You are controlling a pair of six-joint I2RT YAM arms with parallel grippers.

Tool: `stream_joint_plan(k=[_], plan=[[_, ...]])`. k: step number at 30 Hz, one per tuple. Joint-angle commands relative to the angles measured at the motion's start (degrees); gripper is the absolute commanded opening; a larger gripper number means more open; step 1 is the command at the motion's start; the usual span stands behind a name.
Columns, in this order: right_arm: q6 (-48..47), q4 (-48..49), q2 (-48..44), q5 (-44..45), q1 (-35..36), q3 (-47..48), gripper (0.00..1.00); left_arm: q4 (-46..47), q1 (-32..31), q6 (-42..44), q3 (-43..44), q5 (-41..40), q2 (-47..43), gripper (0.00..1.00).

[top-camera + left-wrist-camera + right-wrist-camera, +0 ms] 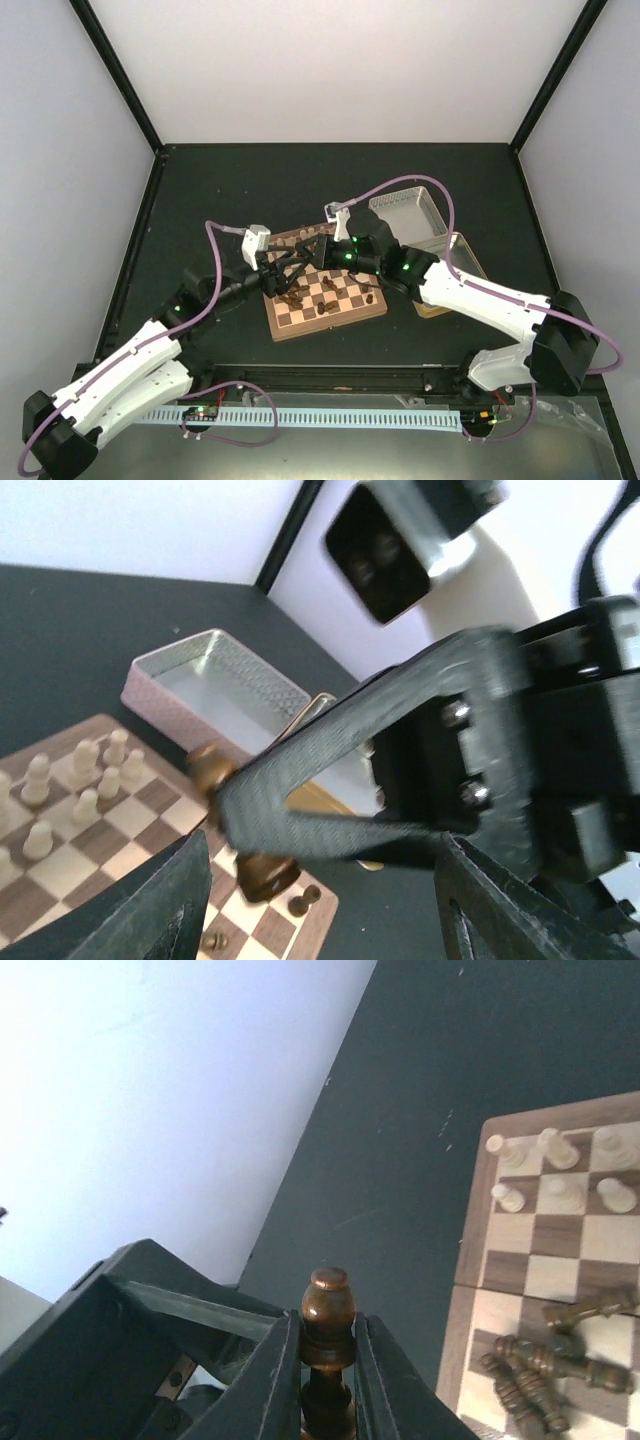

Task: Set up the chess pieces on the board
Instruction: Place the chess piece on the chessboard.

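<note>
Dark brown chess piece [328, 1305] clenched between fingers of right gripper [328, 1332], head poking past fingertips, above board [325, 326]. Left gripper [322, 880] released, its fingers [175, 900] spread wide either side of right gripper's tip, also over board. Cream pieces [560, 1195] standing in rows at one board edge. Other dark pieces [535, 1370] lying jumbled on board squares. Metal tin [410, 212] just past board's far right corner. Dark counter [220, 190] under board.
</note>
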Motion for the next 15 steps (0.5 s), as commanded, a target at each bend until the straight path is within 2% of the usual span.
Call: stream_joint_plan(k=[1,6,11,15], plan=[[3.9,2.1,-1.9,-6.2,-0.3,1.4,0.13,0.7,0.4,6.9,4.1,5.0,1.3,0.6],[5.5,1.7,-3.2,-8.3,-0.6,1.1,0.13,1.7,0.4,9.7,4.7,5.9,1.4,0.52],[7.3,2.4,-4.6,-9.4,-1.7,0.6,0.14,-1.9,0.4,10.7,5.5,5.3,1.0,0.54],[7.4,2.7,-5.0,-10.5,-2.2,0.7,0.14,-0.9,0.4,9.9,5.0,5.8,1.2,0.53]])
